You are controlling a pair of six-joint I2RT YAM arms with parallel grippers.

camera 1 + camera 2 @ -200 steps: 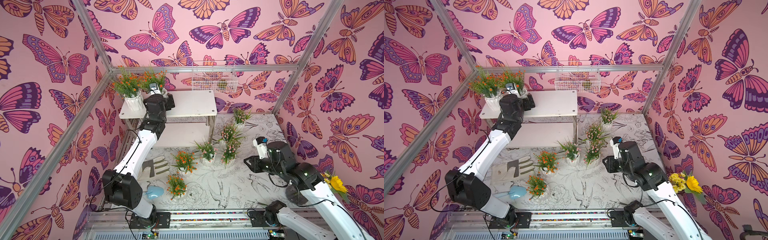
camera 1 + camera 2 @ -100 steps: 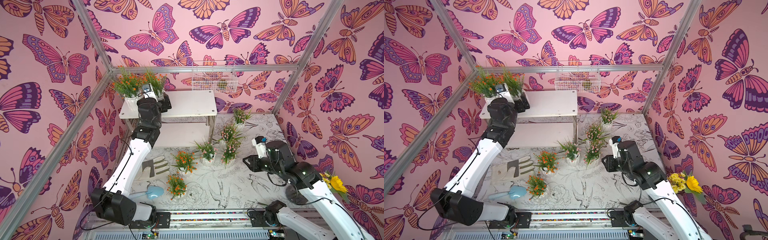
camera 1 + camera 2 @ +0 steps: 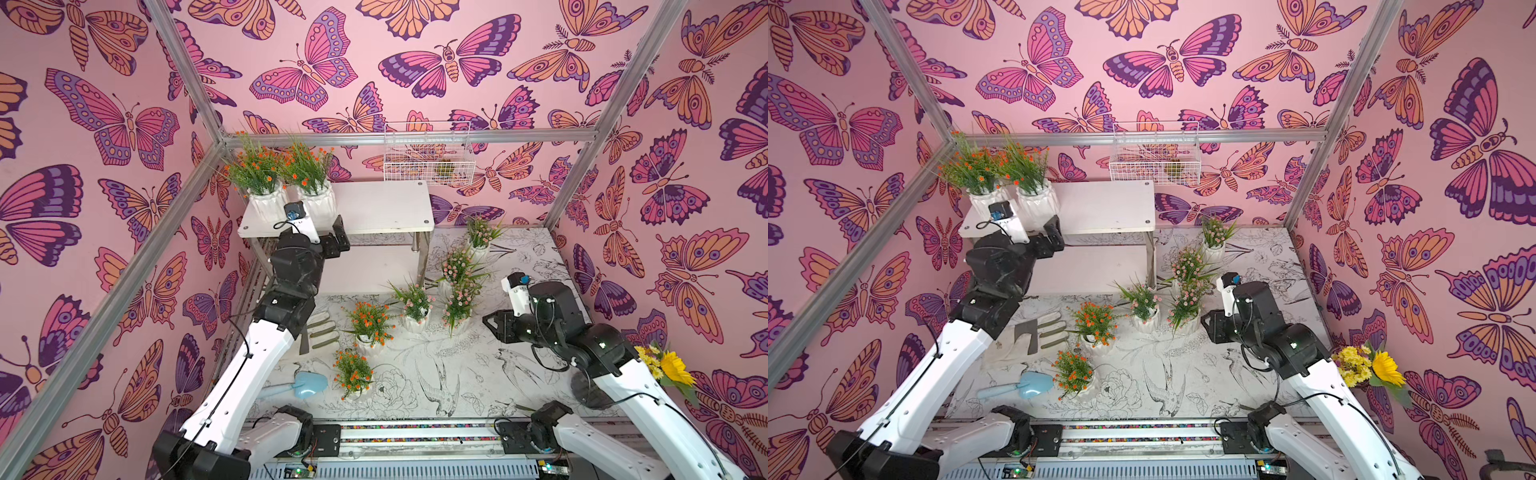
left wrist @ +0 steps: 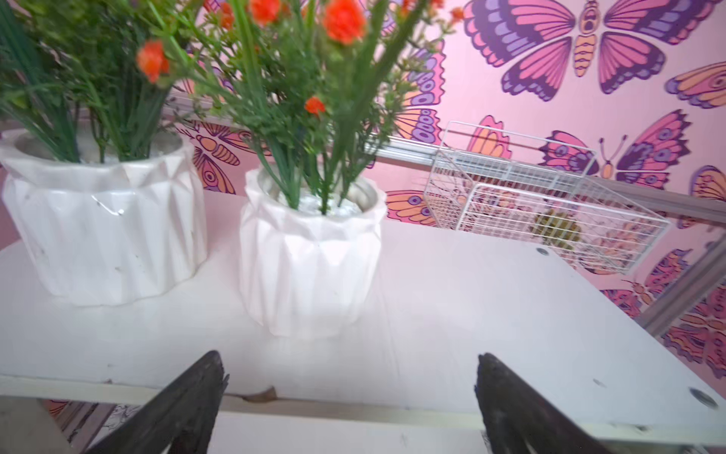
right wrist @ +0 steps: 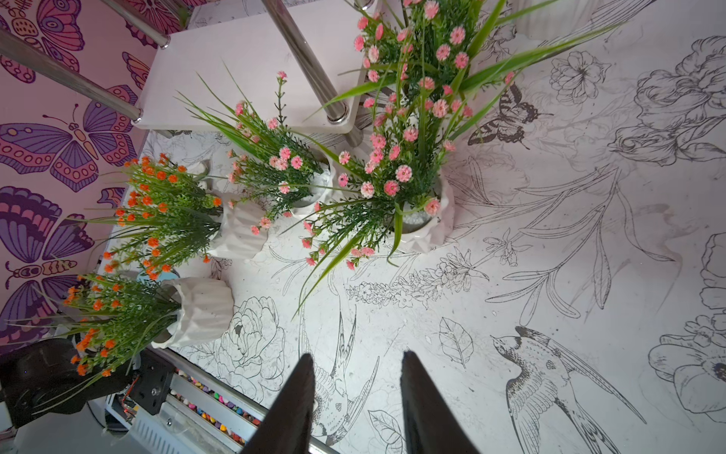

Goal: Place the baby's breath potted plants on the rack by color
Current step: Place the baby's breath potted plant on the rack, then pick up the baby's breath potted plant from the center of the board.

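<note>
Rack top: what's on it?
Two orange-flowered plants, the corner plant and its neighbour, stand side by side at the left end of the rack; the rest looks bare. The left arm covers part of the front edge.

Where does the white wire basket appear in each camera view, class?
In a top view: wire basket on the back wall, behind the rack.
In a top view: wire basket on the back wall, behind the rack.
Left wrist: wire basket beyond the rack's far edge.
Right wrist: not in it.
Shared landmark: the rack's white shelf.
</note>
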